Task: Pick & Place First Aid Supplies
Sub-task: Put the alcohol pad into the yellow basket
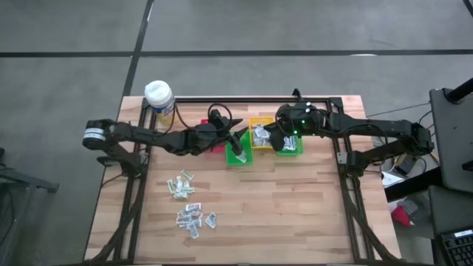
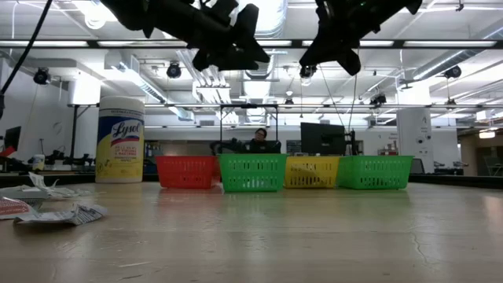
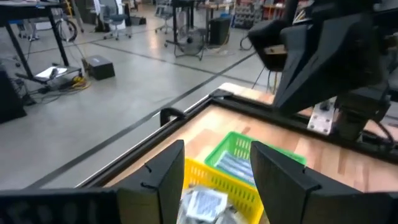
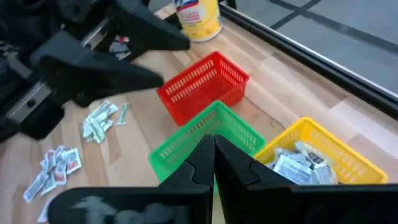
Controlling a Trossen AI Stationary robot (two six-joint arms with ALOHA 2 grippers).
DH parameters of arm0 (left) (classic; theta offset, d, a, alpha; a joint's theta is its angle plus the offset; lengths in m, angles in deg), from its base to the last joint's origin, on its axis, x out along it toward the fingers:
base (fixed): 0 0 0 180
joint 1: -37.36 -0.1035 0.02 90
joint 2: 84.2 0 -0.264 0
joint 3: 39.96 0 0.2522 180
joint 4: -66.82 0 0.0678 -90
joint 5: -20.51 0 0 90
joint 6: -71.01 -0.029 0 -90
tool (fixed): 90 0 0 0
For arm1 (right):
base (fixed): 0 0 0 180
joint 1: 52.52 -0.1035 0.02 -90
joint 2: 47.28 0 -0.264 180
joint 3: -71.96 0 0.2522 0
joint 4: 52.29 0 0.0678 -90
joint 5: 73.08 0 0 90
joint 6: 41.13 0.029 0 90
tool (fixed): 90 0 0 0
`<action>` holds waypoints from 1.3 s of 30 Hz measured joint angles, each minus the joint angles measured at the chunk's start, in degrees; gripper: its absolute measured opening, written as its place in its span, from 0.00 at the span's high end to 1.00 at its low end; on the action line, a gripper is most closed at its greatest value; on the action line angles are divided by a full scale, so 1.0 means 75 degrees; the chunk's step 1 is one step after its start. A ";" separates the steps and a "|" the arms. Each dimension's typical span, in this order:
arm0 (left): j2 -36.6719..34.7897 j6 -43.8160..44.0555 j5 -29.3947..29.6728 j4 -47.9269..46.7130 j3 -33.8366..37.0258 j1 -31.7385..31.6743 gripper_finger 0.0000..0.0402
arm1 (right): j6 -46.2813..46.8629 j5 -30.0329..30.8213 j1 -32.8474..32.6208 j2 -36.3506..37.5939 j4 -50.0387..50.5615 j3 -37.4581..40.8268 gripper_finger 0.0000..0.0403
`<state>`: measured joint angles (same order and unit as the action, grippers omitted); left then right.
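Hovering over the bins near the table's (image 1: pixel 310 214) far edge, your left gripper (image 1: pixel 238 143) is spread and empty; right gripper (image 1: pixel 283 137) pressed together. Drop looks done. Next: reach loose first aid supplies (image 1: pixel 191 205) toward the near-left corner.

Workshop/lab bkgd, open-plan w/ grey floor.
Floor (image 1: pixel 295 22): grey concrete w/ dark seam lines, runs around the wood-plank table (image 1: pixel 295 214). Low view: high ceiling w/ rows of strip lights (image 2: pixel 440 43), white columns, ducting. Person (image 2: pixel 259 139) seated far back near a dark monitor (image 2: pixel 322 137). Left wrist view: black-frame desk (image 3: pixel 37 25), office chairs (image 3: pixel 112 15), a dark box (image 3: pixel 99 67) & cables on floor. High view, right edge: black desk (image 1: pixel 451 148) w/ clutter beside table.
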<state>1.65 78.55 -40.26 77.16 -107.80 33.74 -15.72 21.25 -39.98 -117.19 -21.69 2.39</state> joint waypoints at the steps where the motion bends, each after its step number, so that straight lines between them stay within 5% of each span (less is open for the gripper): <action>1: -0.0072 0.0002 0.0003 -0.0179 0.0000 -0.0006 0.55 | -0.0018 -0.0013 -0.0003 0.0000 0.0010 0.0000 0.98; 19: -0.1249 0.0543 0.0077 -0.4542 0.0091 -0.0206 0.55 | -0.1394 -0.0827 -0.0070 -0.1101 -0.0190 -0.0256 0.98; 26: -0.2109 0.0891 0.0102 -0.4654 0.0846 -0.0465 0.55 | -0.2175 -0.1041 -0.0070 -0.2375 0.0156 -0.1389 0.98; 39: -0.4074 0.1210 0.0181 -0.4401 0.2384 -0.0466 0.55 | -0.4394 -0.1801 -0.0074 -0.4841 0.2819 -0.4170 0.98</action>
<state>-28.91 87.62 -38.90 44.16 -89.92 30.24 -48.67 7.74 -40.54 -153.50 -0.54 -28.88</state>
